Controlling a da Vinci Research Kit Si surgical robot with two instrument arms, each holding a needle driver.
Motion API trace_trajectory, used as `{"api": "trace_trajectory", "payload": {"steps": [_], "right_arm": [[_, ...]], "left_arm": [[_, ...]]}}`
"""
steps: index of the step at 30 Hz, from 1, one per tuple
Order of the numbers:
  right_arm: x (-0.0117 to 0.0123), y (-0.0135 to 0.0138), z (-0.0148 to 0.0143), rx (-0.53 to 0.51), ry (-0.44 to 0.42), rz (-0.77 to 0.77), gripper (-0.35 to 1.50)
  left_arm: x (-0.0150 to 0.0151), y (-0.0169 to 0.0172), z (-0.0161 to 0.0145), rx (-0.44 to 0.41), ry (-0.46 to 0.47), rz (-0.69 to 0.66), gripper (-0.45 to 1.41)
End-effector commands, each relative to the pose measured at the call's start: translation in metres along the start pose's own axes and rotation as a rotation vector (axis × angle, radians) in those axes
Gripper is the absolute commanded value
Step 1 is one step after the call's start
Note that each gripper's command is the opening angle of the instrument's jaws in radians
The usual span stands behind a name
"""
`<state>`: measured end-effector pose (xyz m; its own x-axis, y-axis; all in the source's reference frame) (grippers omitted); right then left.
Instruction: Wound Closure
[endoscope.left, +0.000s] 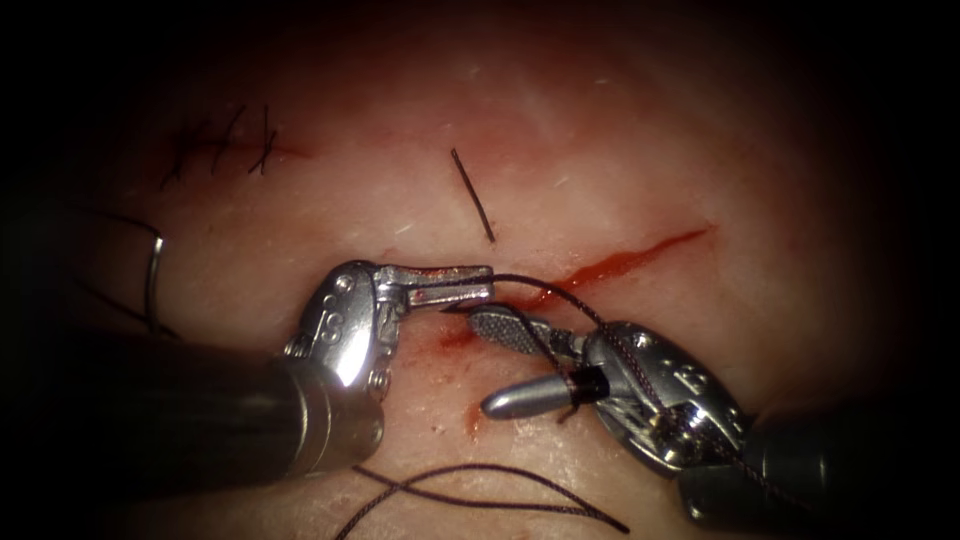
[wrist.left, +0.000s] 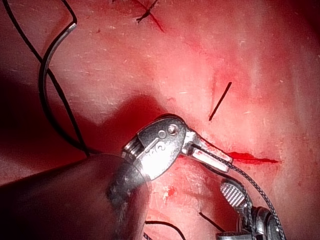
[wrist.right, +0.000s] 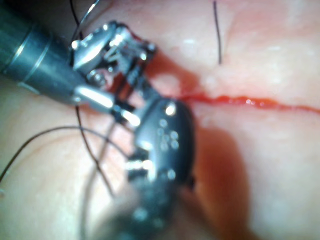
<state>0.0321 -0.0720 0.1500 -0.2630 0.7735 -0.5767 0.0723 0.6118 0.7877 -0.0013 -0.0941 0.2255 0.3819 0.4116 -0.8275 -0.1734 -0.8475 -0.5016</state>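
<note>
Our left pincer (endoscope.left: 488, 285), smooth polished steel, looks clenched on the dark braided thread (endoscope.left: 545, 285) right at its tips. The right pincer (endoscope.left: 482, 362) is released and grips nothing; the thread is wound round its plain rounded jaw, and the other jaw shows a cross-hatched face. Looks like a knot set-up to us, so we'd keep tension gentle and the wrap well back from that jaw's tip. Both sit at the left end of the thin red cut (endoscope.left: 640, 255) in the pale, glistening tissue (endoscope.left: 600, 150). The curved steel needle (endoscope.left: 152, 275) lies loose on the tissue, well left of the cut.
</note>
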Motion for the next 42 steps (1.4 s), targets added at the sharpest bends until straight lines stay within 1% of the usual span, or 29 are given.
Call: {"api": "trace_trajectory", "payload": {"steps": [1,4,9,11,14,16,20,21,23,30,31,33,34,36,38,39,40,41,42], "right_arm": [[-0.0010,0.0000,0.0003,-0.005,0.003,0.002,0.89],[-0.0012,0.0005,-0.0001,-0.009,0.005,0.002,0.84],[-0.0015,0.0011,-0.0006,-0.036,-0.001,0.000,0.84],[-0.0015,0.0014,-0.0009,-0.060,0.011,0.003,0.84],[-0.0014,0.0015,-0.0011,-0.076,0.010,-0.003,0.83],[-0.0014,0.0016,-0.0011,-0.085,0.002,-0.009,0.83],[-0.0014,0.0015,-0.0011,-0.087,-0.008,-0.009,0.81],[-0.0014,0.0015,-0.0011,-0.088,-0.010,-0.009,0.81],[-0.0015,0.0016,-0.0011,-0.091,-0.015,-0.010,0.81],[-0.0010,0.0021,-0.0016,-0.128,-0.014,-0.012,0.78],[-0.0007,0.0024,-0.0019,-0.151,0.000,-0.018,0.76],[-0.0006,0.0025,-0.0020,-0.158,0.005,-0.020,0.74],[-0.0005,0.0026,-0.0022,-0.179,0.010,-0.025,0.74],[-0.0004,0.0027,-0.0024,-0.190,0.015,-0.017,0.74],[-0.0004,0.0026,-0.0024,-0.212,0.005,-0.013,0.74],[-0.0004,0.0026,-0.0024,-0.233,-0.016,-0.013,0.74],[-0.0005,0.0026,-0.0023,-0.240,-0.016,-0.014,0.74],[-0.0005,0.0026,-0.0023,-0.254,-0.011,-0.016,0.74],[-0.0005,0.0026,-0.0023,-0.254,-0.011,-0.016,0.74]], "left_arm": [[-0.0012,0.0009,0.0000,0.001,0.000,-0.004,-0.45],[-0.0008,0.0016,-0.0005,0.000,-0.004,-0.012,-0.45],[-0.0001,0.0023,-0.0005,0.033,0.008,0.002,-0.45],[0.0001,0.0028,-0.0001,0.054,0.017,0.010,-0.45],[0.0000,0.0032,0.0005,0.049,0.020,0.016,-0.45],[-0.0004,0.0037,0.0015,0.027,0.020,0.020,-0.45],[0.0000,0.0040,0.0022,0.043,0.028,0.025,-0.45],[0.0002,0.0040,0.0022,0.059,0.033,0.027,-0.45],[0.0009,0.0043,0.0018,0.119,0.047,0.033,-0.45],[0.0015,0.0061,0.0009,0.215,0.064,0.021,-0.45],[0.0016,0.0068,0.0009,0.254,0.073,0.017,-0.45],[0.0016,0.0071,0.0011,0.257,0.074,0.015,-0.45],[0.0015,0.0074,0.0013,0.280,0.080,0.013,-0.45],[0.0015,0.0076,0.0015,0.297,0.085,0.010,-0.45],[0.0014,0.0081,0.0017,0.297,0.086,0.008,-0.45],[0.0014,0.0084,0.0019,0.278,0.082,0.007,-0.45],[0.0013,0.0087,0.0020,0.271,0.081,0.006,-0.45],[0.0013,0.0092,0.0022,0.217,0.069,0.006,-0.45],[0.0013,0.0092,0.0022,0.217,0.069,0.006,-0.45]]}}
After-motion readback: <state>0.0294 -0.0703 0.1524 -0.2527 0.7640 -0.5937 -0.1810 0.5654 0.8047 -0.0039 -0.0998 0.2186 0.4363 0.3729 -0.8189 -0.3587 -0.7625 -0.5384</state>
